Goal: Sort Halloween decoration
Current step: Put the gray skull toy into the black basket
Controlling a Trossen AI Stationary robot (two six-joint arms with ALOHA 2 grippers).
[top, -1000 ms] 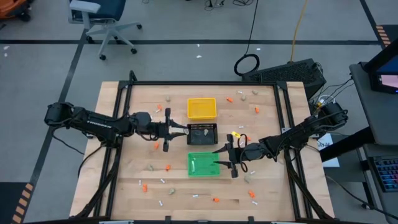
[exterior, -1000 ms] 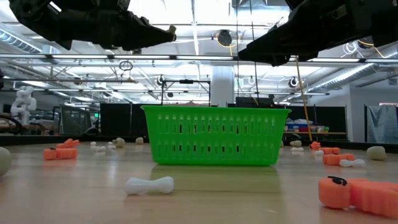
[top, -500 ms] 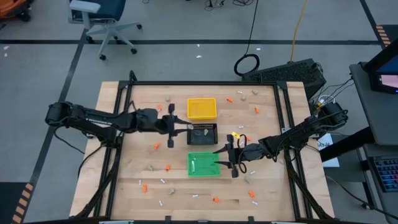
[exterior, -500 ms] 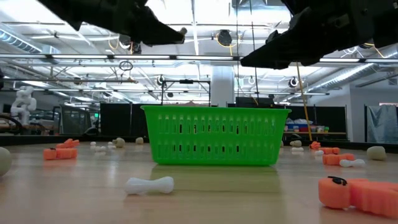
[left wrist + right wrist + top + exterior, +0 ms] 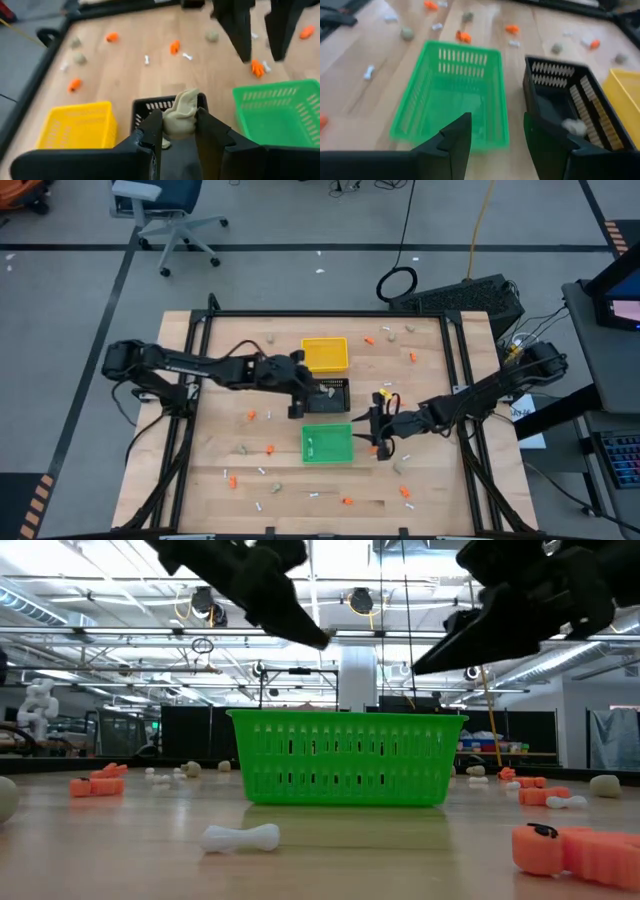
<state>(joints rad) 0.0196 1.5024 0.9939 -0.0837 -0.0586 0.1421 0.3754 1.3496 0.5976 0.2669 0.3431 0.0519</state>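
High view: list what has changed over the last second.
The left gripper has swung right, from open table to the black tray, carrying a beige lump between its fingers. The right gripper drew back right, off the green tray to its right edge, jaws open and empty. Trays and scattered pieces stayed put.

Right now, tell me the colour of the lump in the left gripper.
Beige-grey lump, clearest in the left wrist view.

yellow tray, black tray, green tray, office chair
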